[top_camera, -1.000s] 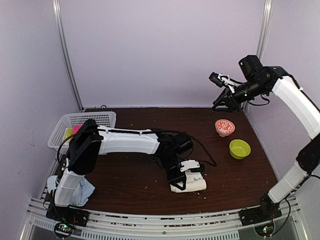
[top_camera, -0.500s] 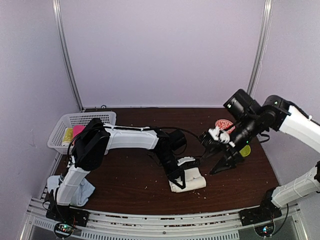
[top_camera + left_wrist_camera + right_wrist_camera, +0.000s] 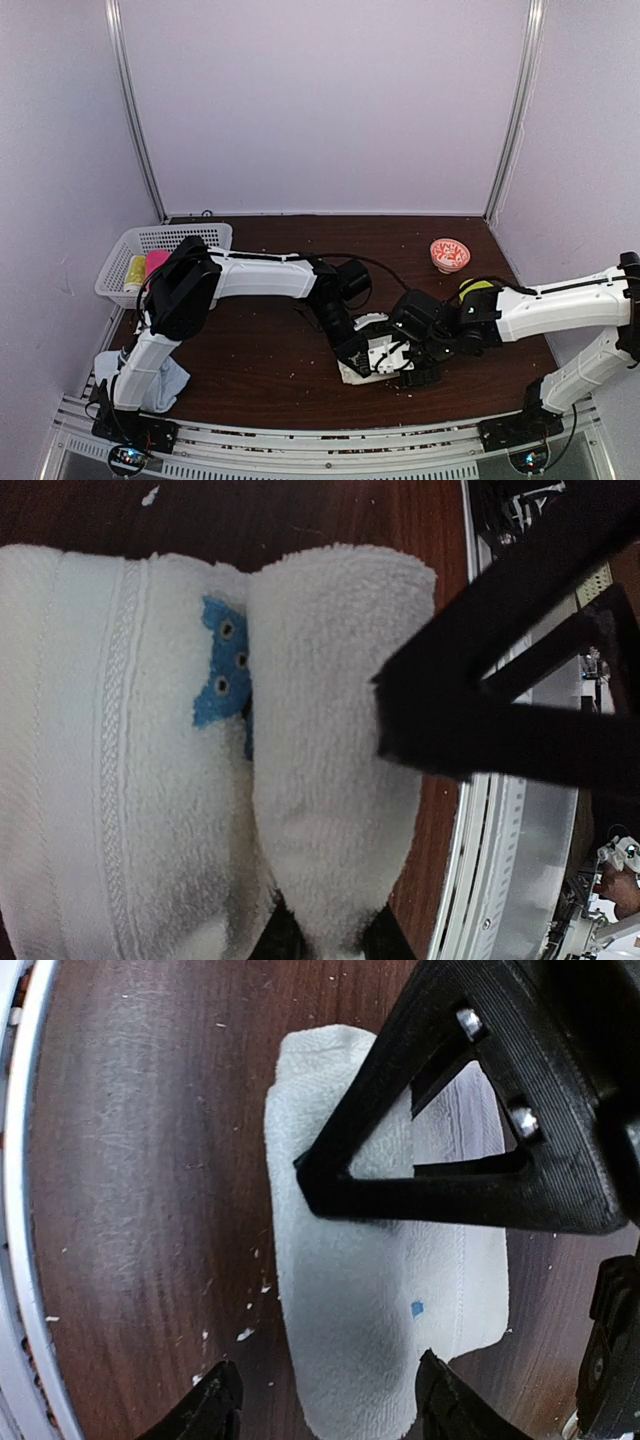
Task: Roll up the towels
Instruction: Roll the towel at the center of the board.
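Left gripper [image 3: 330,935], under my remote control, clenched on the rolled part of the cream-white terry cloth towel [image 3: 370,1300], which lay front-ctr on the dark brown wooden desk [image 3: 260,365]. Right gripper [image 3: 330,1405] hung released, fingers spread either side of the towel's end. Pale blue cloth towel [image 3: 172,384] sat crumpled by the left arm's base.

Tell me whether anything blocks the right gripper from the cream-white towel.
Nothing lies between: the open right gripper straddles the cream-white towel. Only the left gripper, pinching the roll, reaches a finger across its far half.
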`<action>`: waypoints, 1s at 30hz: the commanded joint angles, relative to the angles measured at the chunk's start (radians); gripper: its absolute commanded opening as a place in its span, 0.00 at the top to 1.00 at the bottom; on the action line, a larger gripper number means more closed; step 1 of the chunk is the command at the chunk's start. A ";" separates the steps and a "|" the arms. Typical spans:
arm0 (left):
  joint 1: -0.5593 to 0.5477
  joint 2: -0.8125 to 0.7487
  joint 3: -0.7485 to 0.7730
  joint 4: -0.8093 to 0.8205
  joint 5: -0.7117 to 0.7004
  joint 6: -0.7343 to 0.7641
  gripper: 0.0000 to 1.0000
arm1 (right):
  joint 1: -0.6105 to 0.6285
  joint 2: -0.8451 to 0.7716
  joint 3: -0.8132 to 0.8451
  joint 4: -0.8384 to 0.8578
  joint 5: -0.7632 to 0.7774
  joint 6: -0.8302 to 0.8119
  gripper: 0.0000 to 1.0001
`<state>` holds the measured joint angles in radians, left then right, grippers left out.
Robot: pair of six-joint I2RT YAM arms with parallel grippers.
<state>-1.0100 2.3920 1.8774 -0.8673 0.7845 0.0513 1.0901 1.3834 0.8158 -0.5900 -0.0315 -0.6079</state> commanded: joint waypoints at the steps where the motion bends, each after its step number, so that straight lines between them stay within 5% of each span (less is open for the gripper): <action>1: 0.011 0.058 -0.030 -0.042 -0.063 0.004 1.00 | 0.019 0.038 -0.044 0.178 0.123 0.012 0.40; 7: 0.017 0.039 -0.033 -0.033 -0.085 0.012 1.00 | 0.020 0.092 -0.077 0.185 0.097 -0.030 0.63; 13: 0.027 -0.084 -0.128 0.037 -0.092 0.011 0.72 | 0.000 0.144 -0.028 0.069 -0.057 -0.034 0.81; 18: 0.039 -0.295 -0.326 0.188 -0.350 -0.060 0.48 | -0.083 0.175 0.048 -0.047 -0.207 -0.059 0.84; 30: 0.011 -0.817 -0.711 0.674 -0.796 -0.107 0.43 | -0.328 0.554 0.479 -0.417 -0.485 -0.084 0.91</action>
<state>-0.9569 1.7027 1.2617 -0.4572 0.1574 -0.0582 0.8238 1.8137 1.2037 -0.8341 -0.4248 -0.6849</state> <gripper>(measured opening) 0.565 0.170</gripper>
